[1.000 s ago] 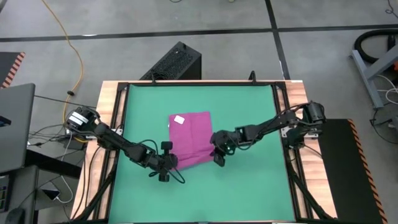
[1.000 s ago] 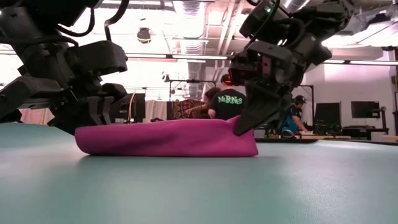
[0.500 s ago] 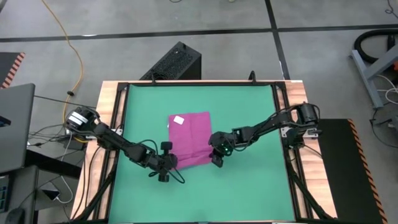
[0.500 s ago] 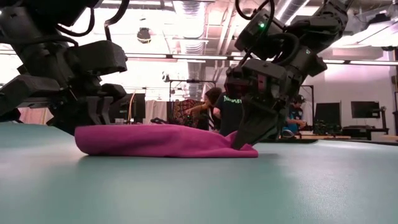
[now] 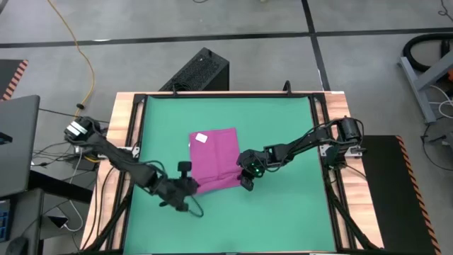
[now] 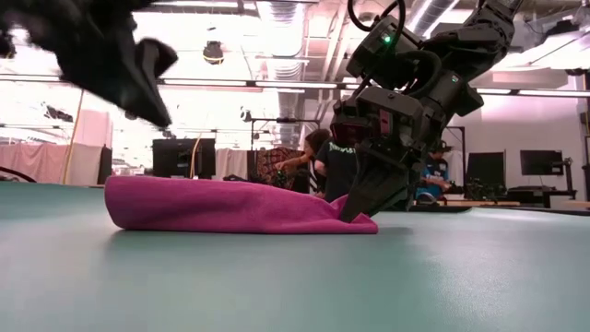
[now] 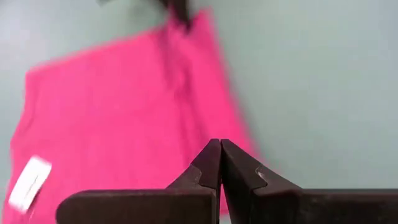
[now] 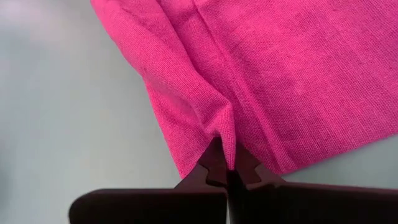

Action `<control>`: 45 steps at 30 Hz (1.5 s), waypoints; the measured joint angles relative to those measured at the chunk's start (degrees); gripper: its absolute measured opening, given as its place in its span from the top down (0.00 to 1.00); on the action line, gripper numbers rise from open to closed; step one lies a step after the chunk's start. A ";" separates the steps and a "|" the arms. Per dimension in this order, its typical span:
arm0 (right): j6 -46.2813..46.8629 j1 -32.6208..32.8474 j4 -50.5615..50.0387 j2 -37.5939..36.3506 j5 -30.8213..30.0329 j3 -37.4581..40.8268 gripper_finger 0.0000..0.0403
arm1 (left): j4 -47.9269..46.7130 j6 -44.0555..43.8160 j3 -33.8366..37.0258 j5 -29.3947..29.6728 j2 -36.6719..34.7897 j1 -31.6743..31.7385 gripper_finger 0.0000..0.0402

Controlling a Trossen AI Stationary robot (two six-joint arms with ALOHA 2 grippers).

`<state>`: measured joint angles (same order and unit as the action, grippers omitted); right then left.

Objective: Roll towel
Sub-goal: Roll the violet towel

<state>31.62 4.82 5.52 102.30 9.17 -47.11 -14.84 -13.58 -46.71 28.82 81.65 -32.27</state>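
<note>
Low view: towel [image 6: 230, 205] on green mat [image 6: 295, 277], right jaws pinching it, left jaws together, people behind.

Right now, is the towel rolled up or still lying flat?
Mostly flat, not rolled. The towel lies spread on the mat, tag showing; only its near edge bunches where the right hand pinches it.

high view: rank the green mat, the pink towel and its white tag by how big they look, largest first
1. green mat, which covers most of the table
2. towel, far smaller, lying on the mat
3. white tag, a small patch at the towel's far corner
</note>
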 joint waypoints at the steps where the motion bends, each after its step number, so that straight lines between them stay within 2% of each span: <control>1: -0.07 0.00 0.00 0.00 0.00 0.00 0.99 | 2.24 1.76 -0.08 -0.10 0.12 -1.22 1.00; 3: -0.35 0.00 -0.02 0.02 0.00 0.02 0.99 | 5.91 4.63 -0.27 -0.82 1.61 -3.23 1.00; 6: -0.64 0.00 0.07 0.02 -0.02 0.04 0.99 | 6.27 4.82 -1.20 -2.55 5.16 -4.29 1.00; 12: -0.79 0.00 0.39 0.07 -0.06 0.11 0.99 | 1.65 3.97 -4.21 -5.32 12.87 -2.85 1.00; 15: -0.79 0.04 0.42 0.07 -0.04 0.11 0.99 | -1.15 3.43 -6.00 -3.83 14.92 -2.35 1.00; 20: -1.45 0.07 0.45 0.09 -0.03 0.12 0.99 | -3.17 2.80 -6.61 0.42 14.75 -2.25 1.00; 30: -1.67 0.07 0.44 0.11 -0.03 0.13 0.98 | -3.82 2.23 -4.63 0.89 14.75 0.04 1.00; 36: -1.66 0.13 0.37 0.11 -0.04 0.13 0.98 | -7.56 0.12 -4.38 3.01 14.75 0.74 1.00; 45: -1.66 0.17 0.35 0.11 -0.04 0.13 0.98 | -10.50 -2.97 -3.31 3.10 14.73 1.17 1.00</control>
<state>29.95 4.99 5.87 102.41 9.13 -46.98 -25.34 -16.55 -50.02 31.92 96.38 -31.10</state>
